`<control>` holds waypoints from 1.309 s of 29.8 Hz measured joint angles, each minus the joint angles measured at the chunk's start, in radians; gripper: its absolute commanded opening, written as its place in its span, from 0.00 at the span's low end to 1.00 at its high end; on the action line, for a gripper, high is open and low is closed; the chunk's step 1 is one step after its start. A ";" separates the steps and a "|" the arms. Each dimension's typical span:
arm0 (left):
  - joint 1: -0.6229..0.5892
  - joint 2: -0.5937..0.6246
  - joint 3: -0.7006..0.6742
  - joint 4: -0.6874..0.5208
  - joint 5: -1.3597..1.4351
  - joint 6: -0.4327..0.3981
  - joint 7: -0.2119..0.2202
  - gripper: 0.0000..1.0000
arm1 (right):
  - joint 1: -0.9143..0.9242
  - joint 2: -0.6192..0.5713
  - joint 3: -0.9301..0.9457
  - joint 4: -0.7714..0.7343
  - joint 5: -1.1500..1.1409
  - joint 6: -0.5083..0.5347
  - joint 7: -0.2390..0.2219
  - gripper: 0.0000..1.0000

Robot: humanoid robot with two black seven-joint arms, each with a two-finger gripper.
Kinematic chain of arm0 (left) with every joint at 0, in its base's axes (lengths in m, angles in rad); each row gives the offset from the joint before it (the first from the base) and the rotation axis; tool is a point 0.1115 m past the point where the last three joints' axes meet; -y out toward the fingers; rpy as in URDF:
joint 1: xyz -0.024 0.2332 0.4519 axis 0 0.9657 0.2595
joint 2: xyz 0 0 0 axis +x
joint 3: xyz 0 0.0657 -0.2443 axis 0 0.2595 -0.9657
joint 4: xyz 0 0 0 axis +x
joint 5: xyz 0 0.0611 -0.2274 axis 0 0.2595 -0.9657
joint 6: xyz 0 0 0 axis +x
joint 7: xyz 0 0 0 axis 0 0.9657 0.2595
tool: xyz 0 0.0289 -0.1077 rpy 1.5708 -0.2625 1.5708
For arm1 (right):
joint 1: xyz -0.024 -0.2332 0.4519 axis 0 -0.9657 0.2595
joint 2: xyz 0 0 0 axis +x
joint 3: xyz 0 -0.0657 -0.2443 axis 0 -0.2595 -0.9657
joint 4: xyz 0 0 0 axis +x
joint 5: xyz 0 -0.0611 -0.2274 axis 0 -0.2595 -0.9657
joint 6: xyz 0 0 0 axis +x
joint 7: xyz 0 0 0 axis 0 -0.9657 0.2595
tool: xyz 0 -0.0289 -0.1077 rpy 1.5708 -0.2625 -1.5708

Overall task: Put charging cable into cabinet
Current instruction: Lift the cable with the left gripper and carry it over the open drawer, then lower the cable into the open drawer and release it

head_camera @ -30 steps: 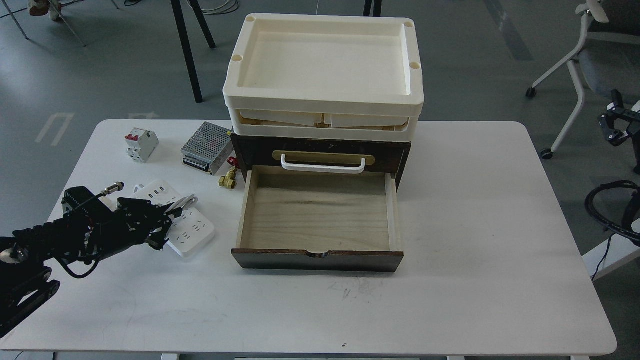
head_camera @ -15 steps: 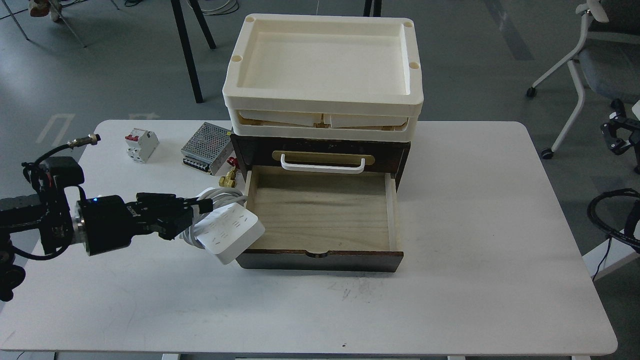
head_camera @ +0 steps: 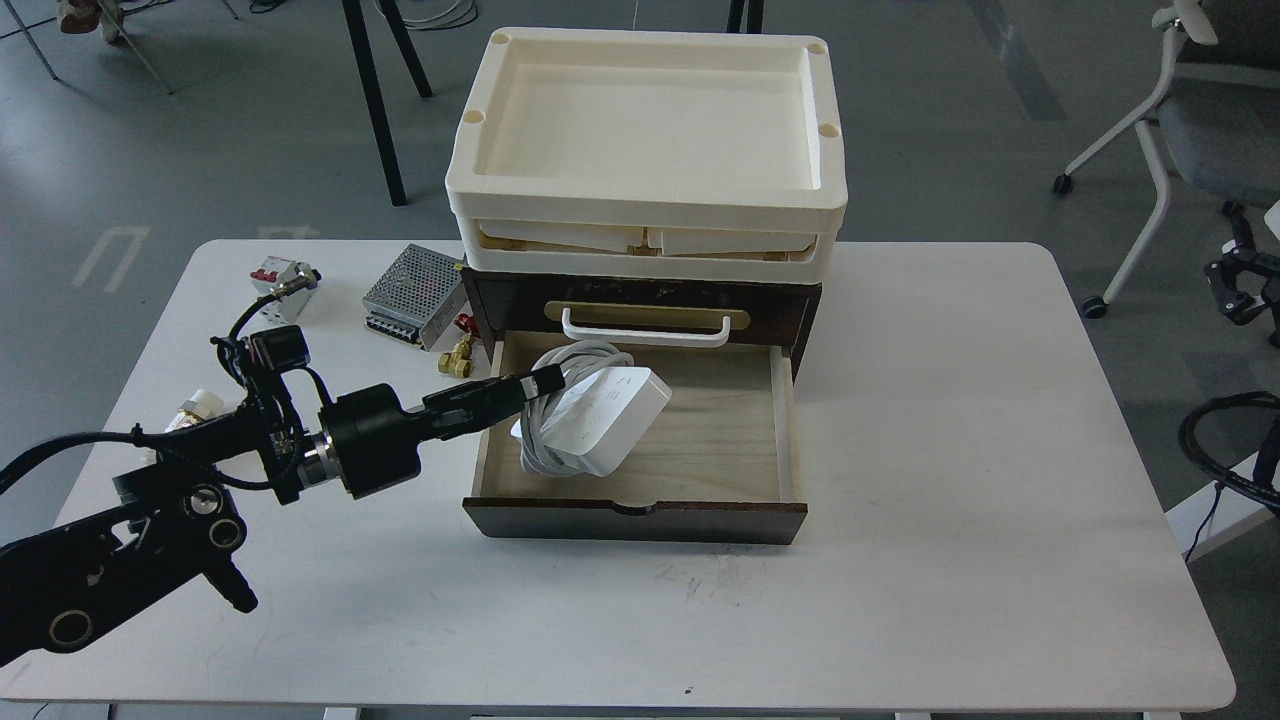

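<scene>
The charging cable (head_camera: 600, 412), a white power strip with a white cord coiled round it, hangs tilted above the left half of the open pale wood drawer (head_camera: 700, 450). My left gripper (head_camera: 540, 385) is shut on its coiled cord, reaching in from the left over the drawer's left wall. The cabinet (head_camera: 640, 300) is dark brown with a white handle (head_camera: 645, 330) on a brass plate and a cream tray top (head_camera: 650, 120). My right gripper is not in view.
Left of the cabinet on the white table (head_camera: 950, 450) lie a metal mesh power supply box (head_camera: 415, 295), a white circuit breaker (head_camera: 282, 288) and a small brass valve (head_camera: 457, 357). An office chair (head_camera: 1190, 120) stands at the back right.
My left gripper lifted the charging cable off the table at the left and carried it right, over the drawer's left wall, to above the drawer's inside.
</scene>
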 measured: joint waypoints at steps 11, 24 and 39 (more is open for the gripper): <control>0.001 -0.093 0.018 0.143 0.068 0.066 0.000 0.16 | -0.008 0.000 0.000 -0.002 0.000 0.000 0.000 1.00; 0.000 -0.134 0.003 0.150 0.054 0.068 -0.001 0.51 | -0.014 0.002 0.002 0.000 0.000 0.000 0.000 1.00; -0.003 -0.014 -0.191 0.176 -0.709 -0.254 0.000 0.99 | 0.106 0.003 -0.052 0.021 -0.049 0.000 0.000 1.00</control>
